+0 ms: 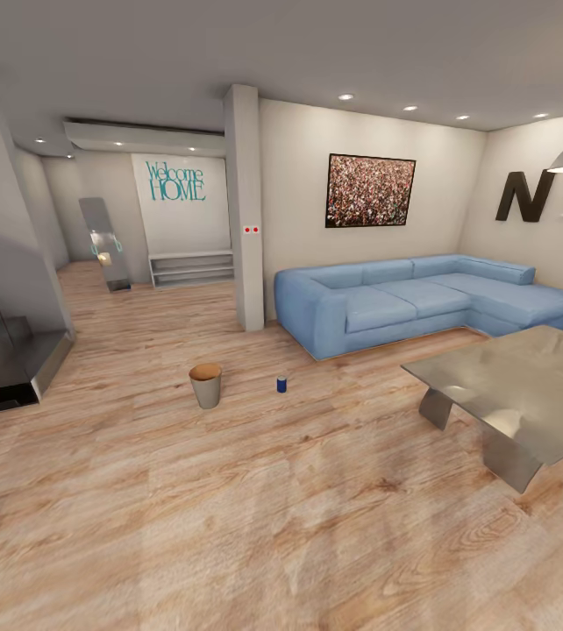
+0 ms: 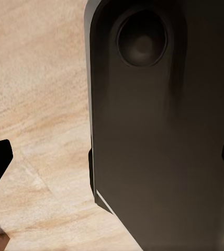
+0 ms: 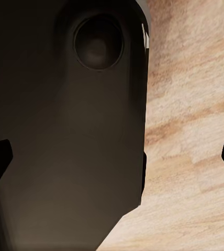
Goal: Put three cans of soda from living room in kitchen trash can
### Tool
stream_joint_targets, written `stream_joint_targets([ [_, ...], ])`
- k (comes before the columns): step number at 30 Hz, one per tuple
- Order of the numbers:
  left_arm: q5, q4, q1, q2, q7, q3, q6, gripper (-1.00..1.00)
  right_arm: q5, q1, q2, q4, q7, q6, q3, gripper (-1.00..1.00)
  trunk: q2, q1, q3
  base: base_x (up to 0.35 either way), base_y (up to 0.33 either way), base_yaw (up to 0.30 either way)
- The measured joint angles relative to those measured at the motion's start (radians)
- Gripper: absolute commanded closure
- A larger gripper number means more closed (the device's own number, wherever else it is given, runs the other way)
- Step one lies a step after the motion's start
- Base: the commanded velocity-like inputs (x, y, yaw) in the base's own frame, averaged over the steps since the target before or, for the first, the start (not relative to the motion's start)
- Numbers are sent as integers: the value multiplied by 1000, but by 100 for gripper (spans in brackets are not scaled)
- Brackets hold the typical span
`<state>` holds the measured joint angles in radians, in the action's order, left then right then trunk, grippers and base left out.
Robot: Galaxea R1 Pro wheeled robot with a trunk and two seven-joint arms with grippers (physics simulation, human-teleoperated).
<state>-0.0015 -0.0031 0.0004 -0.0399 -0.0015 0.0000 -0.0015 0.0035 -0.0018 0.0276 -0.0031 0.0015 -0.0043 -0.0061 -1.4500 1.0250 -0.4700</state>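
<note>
Room: a living room with a pale wood plank floor (image 1: 299, 526), seen from the head view.
Trash can: the small grey bin with a tan-brown rim (image 1: 205, 385) stands upright on the floor, left of centre, in the middle distance.
Soda can: one dark blue can (image 1: 281, 384) stands upright on the floor just right of the bin, apart from it.
Sofa: a light blue corner sofa (image 1: 422, 298) sits against the far wall, right of the can.
Low table: a grey table (image 1: 527, 386) stands near, at right.
Wall: a large black N (image 1: 521, 196) hangs at far right.
Left gripper (image 2: 112, 162): dark fingertips sit at opposite edges of the wrist view, spread wide, nothing between them but a dark robot body part (image 2: 159, 130) and floor.
Right gripper (image 3: 112, 157): likewise spread wide, holding nothing.
</note>
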Motion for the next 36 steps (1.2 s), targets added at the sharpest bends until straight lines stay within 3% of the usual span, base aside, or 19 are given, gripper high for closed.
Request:
stream_joint_targets([
  [36,0,0,0,0,0,0,0,-100,0,0,0,0,0,0,0,-100,0,0,0,0,0,0],
])
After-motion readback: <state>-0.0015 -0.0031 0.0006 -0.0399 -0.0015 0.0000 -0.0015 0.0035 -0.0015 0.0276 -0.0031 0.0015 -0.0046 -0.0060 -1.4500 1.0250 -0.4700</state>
